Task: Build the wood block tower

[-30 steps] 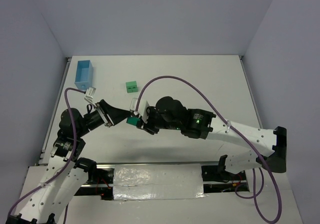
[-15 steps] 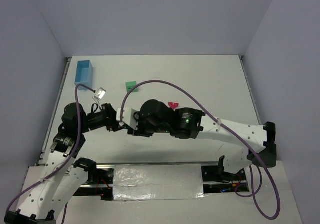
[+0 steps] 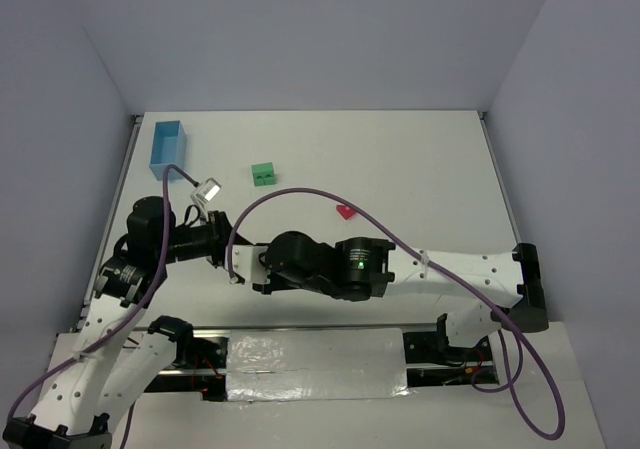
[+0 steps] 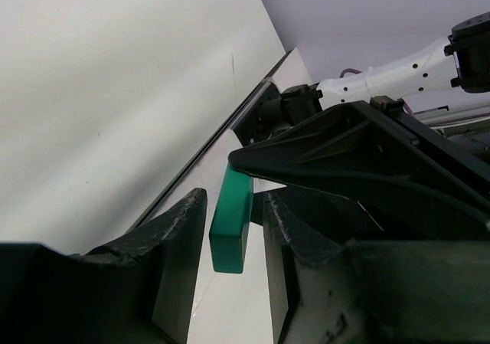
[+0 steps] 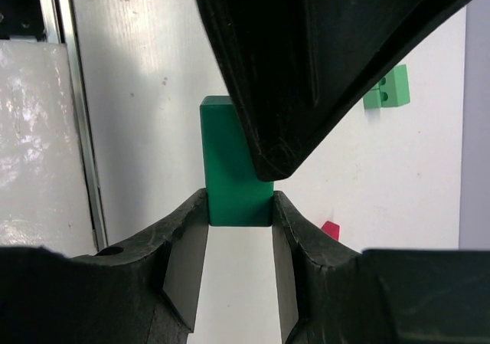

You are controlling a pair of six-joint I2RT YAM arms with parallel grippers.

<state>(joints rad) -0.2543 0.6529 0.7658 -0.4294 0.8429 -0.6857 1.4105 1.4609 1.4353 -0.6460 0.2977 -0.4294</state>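
A dark green block (image 5: 233, 175) is pinched at its near end by my right gripper (image 5: 239, 206), which is shut on it. The block's other end pokes between the fingers of my left gripper (image 4: 233, 198), with a thin gap on each side, so those jaws stand open around it. In the top view the two grippers meet nose to nose near the left front of the table, the left gripper (image 3: 220, 251) against the right gripper (image 3: 240, 262), and the block is hidden between them. A light green cube with dark marks (image 3: 263, 173) and a red roof piece (image 3: 347, 210) lie apart on the table.
A light blue box (image 3: 167, 146) stands at the back left corner. The purple cable (image 3: 300, 191) of the right arm arcs over the middle of the table. A foil-covered strip (image 3: 315, 364) runs along the near edge between the arm bases.
The right arm has carried the dark green block slightly nearer, uncovering the red roof piece. The left gripper drew back with it, and its jaws have narrowed around the block.
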